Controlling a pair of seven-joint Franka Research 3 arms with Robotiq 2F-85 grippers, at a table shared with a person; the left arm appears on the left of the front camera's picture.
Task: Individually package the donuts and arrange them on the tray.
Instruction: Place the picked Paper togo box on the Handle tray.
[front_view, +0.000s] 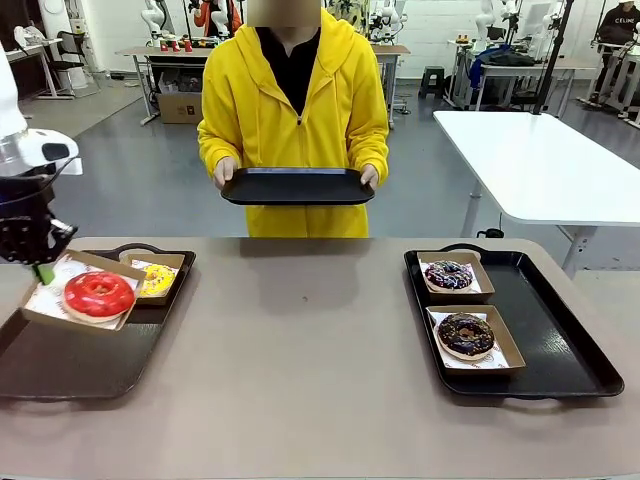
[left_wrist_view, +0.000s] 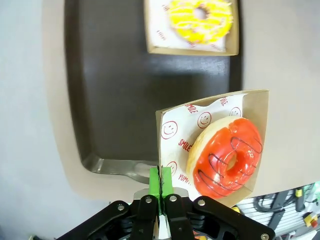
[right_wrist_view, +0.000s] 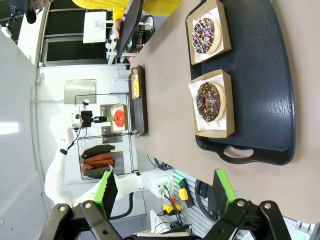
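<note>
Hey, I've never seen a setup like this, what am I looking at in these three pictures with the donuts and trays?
Two robot arms share a table with a person, who holds an empty black tray. One picture looks across the table; the other two come from cameras on the wrists. The left gripper is shut on the edge of a cardboard box carrying a red donut, lifted above the left tray. A yellow donut sits boxed there. The right gripper is open and empty, off to the side of the right tray with the sprinkled donut and the chocolate donut.

Front camera faces the person (front_view: 292, 120) across the table (front_view: 300, 340). Left wrist looks closely down; right wrist sideways, farther. All share the left tray (front_view: 60, 360).
</note>
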